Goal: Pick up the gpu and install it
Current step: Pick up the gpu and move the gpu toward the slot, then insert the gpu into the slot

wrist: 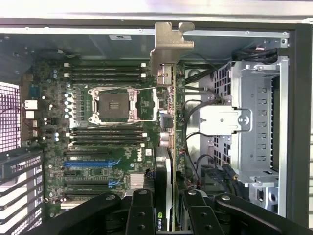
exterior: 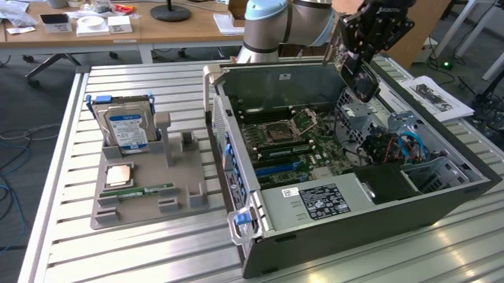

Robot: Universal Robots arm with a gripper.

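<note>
In the exterior view, the arm (exterior: 287,20) reaches in from the far edge of the slatted metal table (exterior: 141,253). Its gripper (exterior: 360,56) hangs over the far rim of the open computer case (exterior: 441,194), which lies on its side on the table's half toward the exterior view's right. The gripper is clamped on the gpu (exterior: 363,82), which hangs on edge, in the air, above the case's interior. It is over the gap between the motherboard (exterior: 315,141) and the drive cage (exterior: 393,127), and seated in no slot. Near the table's edge at the exterior view's left stands a grey holder (exterior: 177,177). A hard drive (exterior: 126,130) stands upright at its far end, and a processor chip (exterior: 118,174) and a memory stick (exterior: 146,192) lie flat nearer the front. A wooden desk (exterior: 181,29) stands beyond the table. In the wrist view, the gripper (wrist: 168,215) looks down along the card, and its black fingers (wrist: 139,215) press in on the gpu (wrist: 169,98) from both sides. The card shows edge-on, with its pale metal bracket (wrist: 168,41) at the end farthest from the fingers, over the case's wall. Below it lie the motherboard (wrist: 122,161) with the processor socket (wrist: 113,104) and blue slots (wrist: 90,164) to one side, and the drive cage (wrist: 254,122) to the other.
</note>
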